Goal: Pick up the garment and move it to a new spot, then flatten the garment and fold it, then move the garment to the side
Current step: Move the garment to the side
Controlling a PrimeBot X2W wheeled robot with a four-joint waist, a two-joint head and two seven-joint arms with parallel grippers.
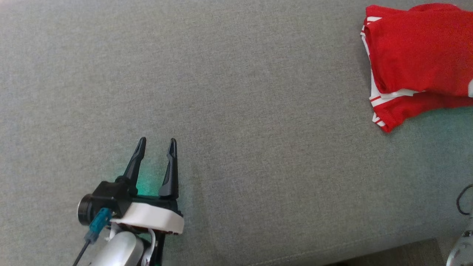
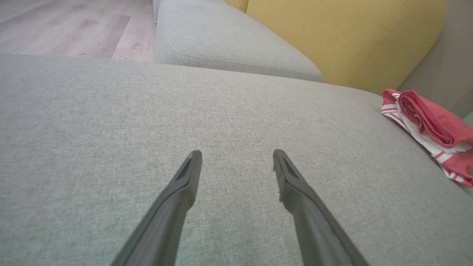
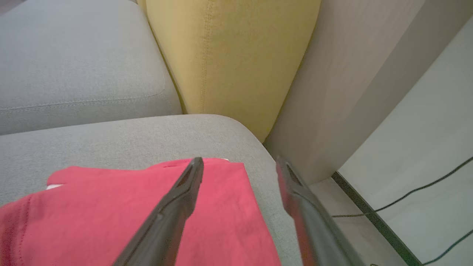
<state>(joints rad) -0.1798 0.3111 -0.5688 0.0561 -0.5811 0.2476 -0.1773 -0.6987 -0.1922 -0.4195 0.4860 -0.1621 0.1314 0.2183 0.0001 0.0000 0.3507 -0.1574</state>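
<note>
Left tool spread open and empty above bare grey sofa seat, right tool also parted, gripping nothing, poised over the folded red garment with white stripes, lying flat at the seat's far right end near a yellow cushion.

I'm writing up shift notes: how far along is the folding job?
Done: the garment lies folded in a red stack at the right end of the grey cushion, so folding and moving aside look finished. In hand: nothing; the left gripper is open over bare cushion, and the right gripper is open over the garment. Left: probably only pulling the right arm clear.
</note>
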